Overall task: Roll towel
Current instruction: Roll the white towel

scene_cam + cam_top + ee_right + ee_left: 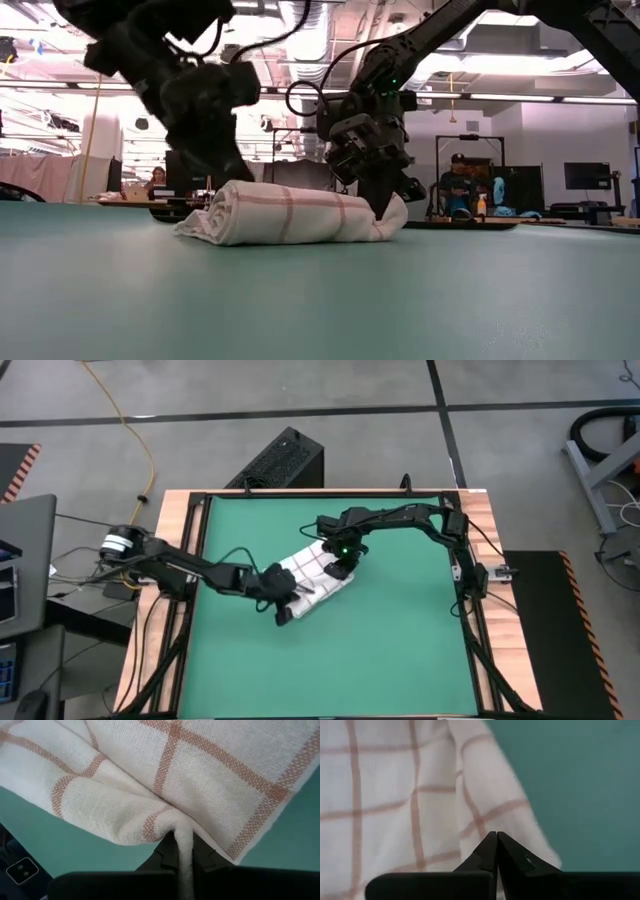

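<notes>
The towel [313,582] lies mid-mat [400,650], already bundled into a loose roll. A fold is pinched by the right gripper [178,851] at one end; the left gripper [497,840], pressed together, sits at the other. Even tension is needed. Nothing obstructs.

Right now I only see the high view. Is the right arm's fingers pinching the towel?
Observer: Yes. In the right wrist view a fold of the towel runs between the right gripper fingers.
Operator: And the left fingers?
Observer: The left gripper has its fingertips closed together, tips meeting, with the cloth beyond them, not between.
Operator: Is it rolled yet?
Observer: From the low view it lies as a thick roll on the green mat, with a loose flap at the left gripper's end.
</notes>
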